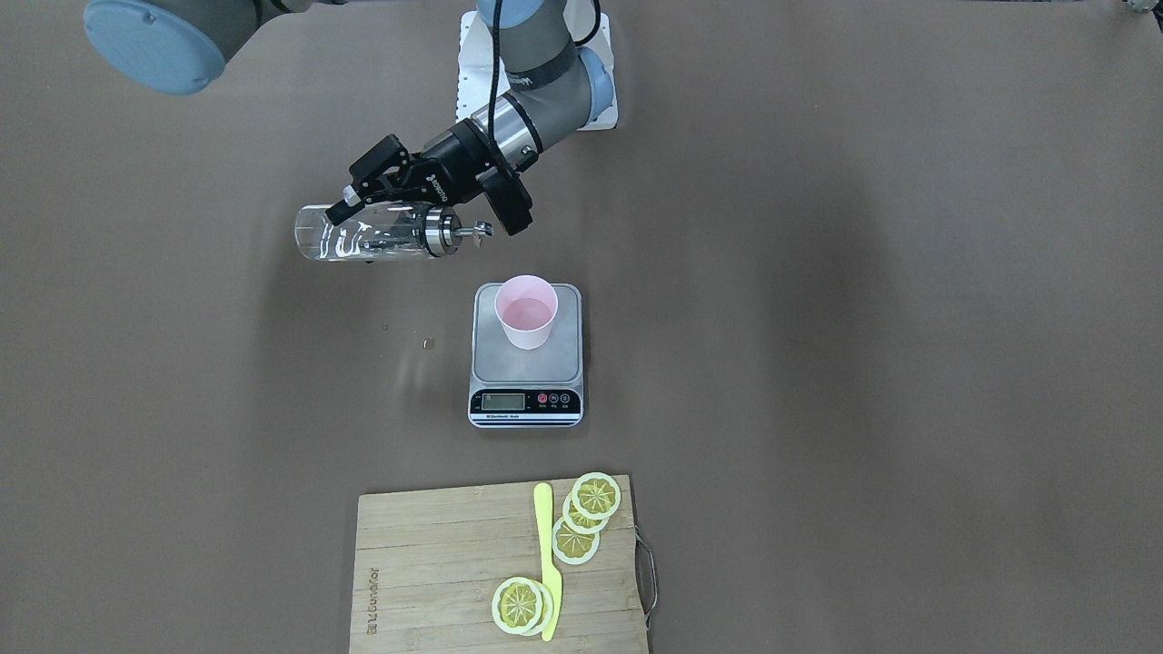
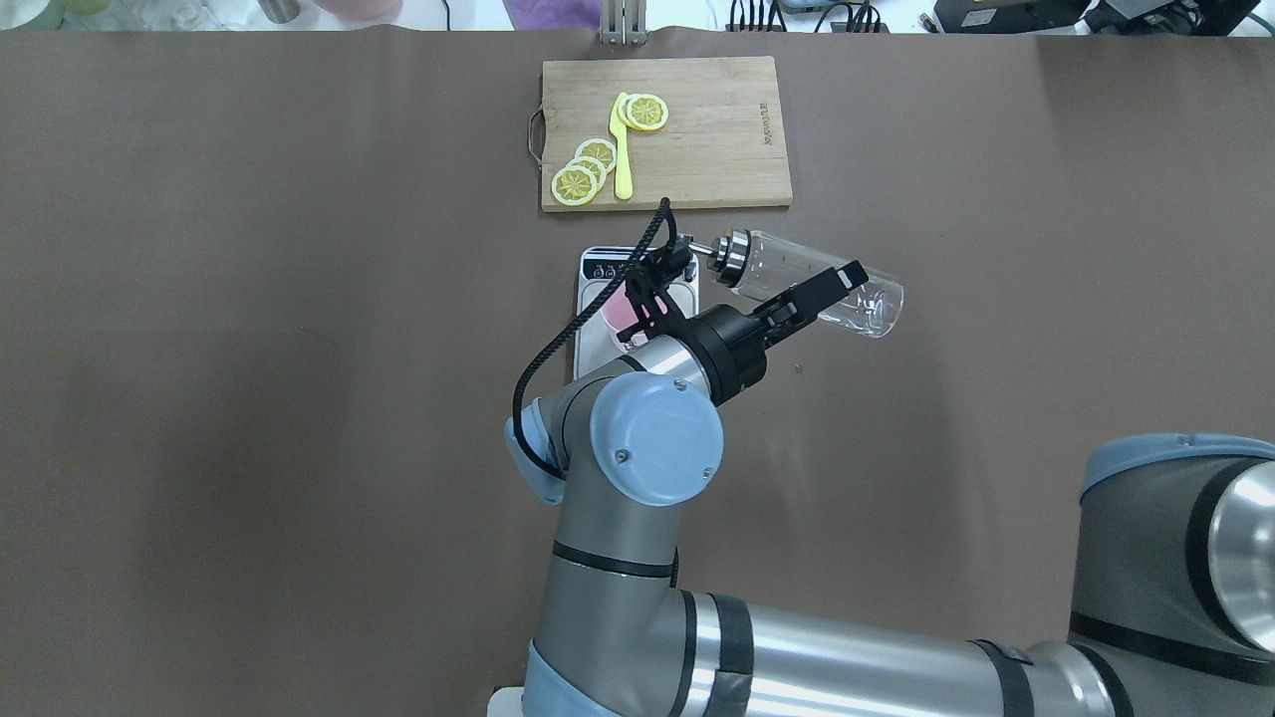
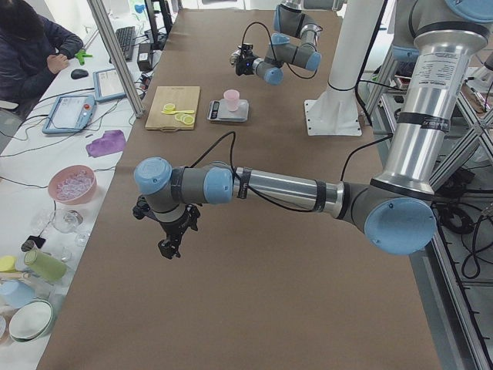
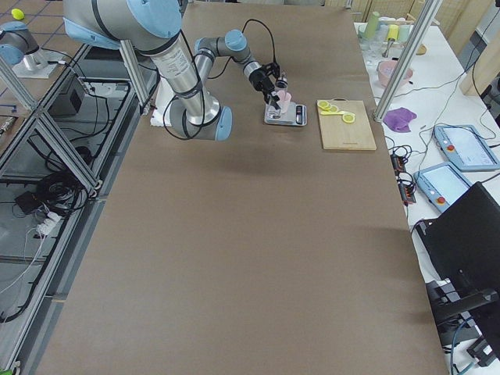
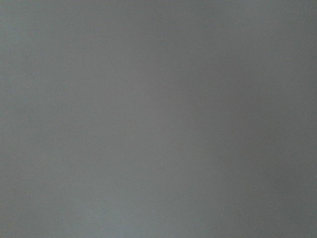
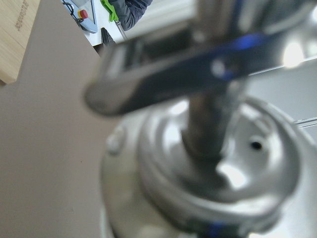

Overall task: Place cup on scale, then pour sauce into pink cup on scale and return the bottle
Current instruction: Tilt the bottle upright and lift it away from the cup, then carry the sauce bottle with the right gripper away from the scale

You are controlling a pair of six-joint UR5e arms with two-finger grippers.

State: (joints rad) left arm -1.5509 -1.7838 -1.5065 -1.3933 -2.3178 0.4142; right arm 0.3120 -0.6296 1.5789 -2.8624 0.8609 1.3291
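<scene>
The pale pink cup point(image 1: 525, 313) stands upright on the steel platform of the scale point(image 1: 495, 361), whose black display strip faces the cutting board. My right gripper point(image 1: 363, 227) is shut on the clear bottle point(image 1: 318, 238) and holds it in the air, lying almost level. Its silver spout point(image 1: 459, 230) points toward the scale, short of the cup's rim. The right wrist view shows the spout cap point(image 6: 208, 163) close and blurred. My left gripper point(image 3: 166, 248) hangs over bare table far from the scale; I cannot tell whether it is open or shut.
A wooden cutting board point(image 1: 436, 572) with lemon slices point(image 1: 595, 497) and a yellow knife point(image 1: 548, 563) lies beyond the scale. A small spot point(image 1: 429, 343) marks the table beside the scale. A seated person point(image 3: 31, 38) and side tables with bowls flank the table.
</scene>
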